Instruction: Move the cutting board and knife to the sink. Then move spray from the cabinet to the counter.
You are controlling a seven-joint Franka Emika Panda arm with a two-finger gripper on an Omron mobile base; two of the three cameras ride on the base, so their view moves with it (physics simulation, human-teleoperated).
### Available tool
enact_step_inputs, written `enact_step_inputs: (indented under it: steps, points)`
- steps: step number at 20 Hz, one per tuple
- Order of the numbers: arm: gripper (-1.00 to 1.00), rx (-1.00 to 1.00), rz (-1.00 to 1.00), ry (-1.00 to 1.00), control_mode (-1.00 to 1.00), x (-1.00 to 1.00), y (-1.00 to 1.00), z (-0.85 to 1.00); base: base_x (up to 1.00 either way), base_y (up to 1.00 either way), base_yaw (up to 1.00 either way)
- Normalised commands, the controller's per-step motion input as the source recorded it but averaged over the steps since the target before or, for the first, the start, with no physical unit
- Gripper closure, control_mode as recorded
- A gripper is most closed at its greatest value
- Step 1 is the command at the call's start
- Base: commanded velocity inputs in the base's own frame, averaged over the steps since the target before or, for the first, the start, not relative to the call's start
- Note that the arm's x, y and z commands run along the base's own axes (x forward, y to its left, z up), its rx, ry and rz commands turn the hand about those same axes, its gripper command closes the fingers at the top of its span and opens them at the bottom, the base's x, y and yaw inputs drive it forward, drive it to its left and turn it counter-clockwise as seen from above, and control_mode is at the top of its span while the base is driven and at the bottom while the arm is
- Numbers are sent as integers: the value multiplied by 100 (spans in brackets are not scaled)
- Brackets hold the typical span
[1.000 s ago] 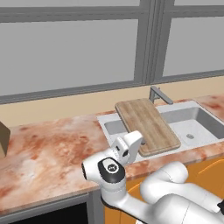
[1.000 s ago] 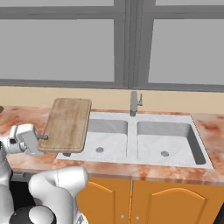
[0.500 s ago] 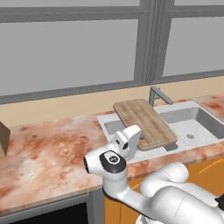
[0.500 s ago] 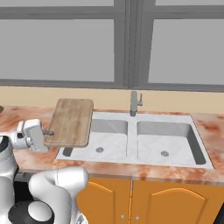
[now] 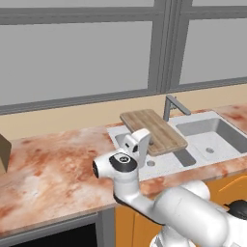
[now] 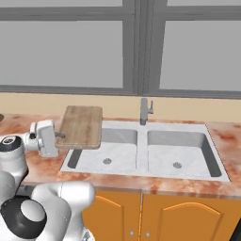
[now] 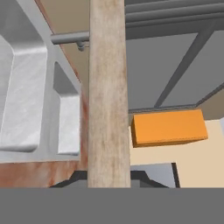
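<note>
The cutting board (image 5: 155,129) is a light-brown wooden slab, held roughly level above the left basin of the sink (image 5: 212,140). My gripper (image 5: 146,143) is shut on its left edge. From the right base view the cutting board (image 6: 83,125) overhangs the left rim of the sink (image 6: 179,147), and the gripper (image 6: 60,135) clamps it from the left. In the hand view the cutting board (image 7: 108,87) runs edge-on up the middle, beside the sink (image 7: 26,100). The marbled counter (image 5: 48,164) lies to the left. The knife and the spray are out of view.
A grey faucet (image 5: 171,106) stands behind the sink, close to the board's far end, and the faucet (image 6: 145,111) sits between the two basins. A brown box (image 5: 4,152) is at the counter's left edge. Windows run behind. An orange block (image 7: 168,127) shows in the hand view.
The gripper has carried the board back, away from both base cameras, further over the left basin. It has stayed shut on the board's edge.
</note>
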Motion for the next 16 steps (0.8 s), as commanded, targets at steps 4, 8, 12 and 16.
enact_step_inputs:
  steps: [4,8,12,16]
  points:
    - [100,0,-1,0,-100,35,0,-11,0,0,0]
    - [100,0,-2,0,-100,37,1,-12,0,0,0]
    - [100,0,-5,0,-100,27,8,-16,0,0,0]
    - [100,0,-5,0,-100,26,8,-18,0,0,0]
